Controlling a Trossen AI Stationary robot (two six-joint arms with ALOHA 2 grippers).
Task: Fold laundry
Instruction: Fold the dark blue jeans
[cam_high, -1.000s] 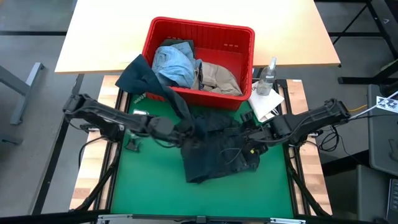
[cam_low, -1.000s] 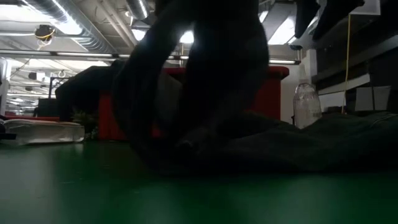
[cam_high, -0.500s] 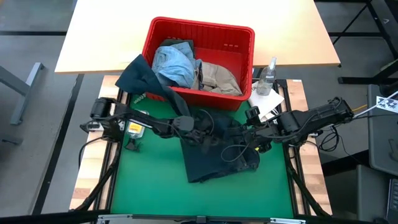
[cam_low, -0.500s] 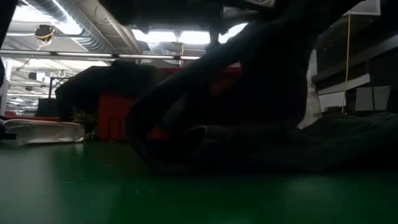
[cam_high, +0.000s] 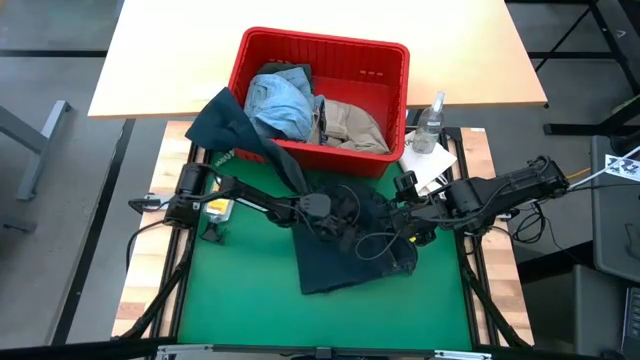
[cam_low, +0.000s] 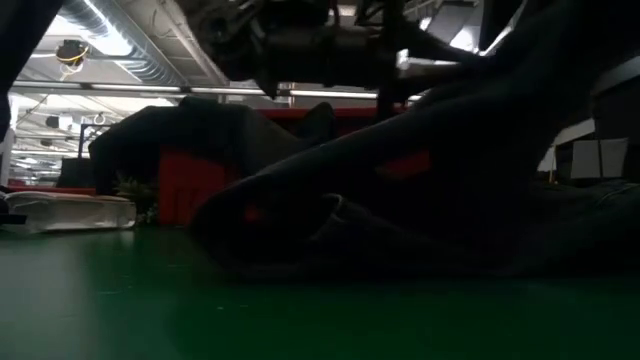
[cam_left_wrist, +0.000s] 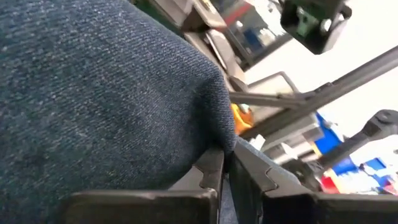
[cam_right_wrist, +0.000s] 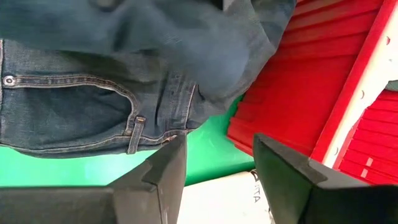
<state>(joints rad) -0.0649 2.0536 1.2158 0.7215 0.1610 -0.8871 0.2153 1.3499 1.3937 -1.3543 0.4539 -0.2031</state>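
Two arms, high view: the left gripper (cam_high: 335, 208) and right gripper (cam_high: 400, 215) both reach over the dark navy jeans (cam_high: 345, 250), which lie crumpled on the green mat (cam_high: 240, 290) just in front of the red basket (cam_high: 385, 60).
Basket contents: light blue denim (cam_high: 280, 100) and a beige khaki piece (cam_high: 350, 125) inside; a dark navy piece (cam_high: 225, 125) drapes over its front rim.
Low view: jeans (cam_low: 420, 220) lifted in a dark fold under an arm.
Left wrist view: fingers (cam_left_wrist: 211, 171) pinched together on a fold of the denim (cam_left_wrist: 93, 99).
Right wrist view: fingers (cam_right_wrist: 168, 165) spread apart, empty, above the jeans' pocket (cam_right_wrist: 68, 118).
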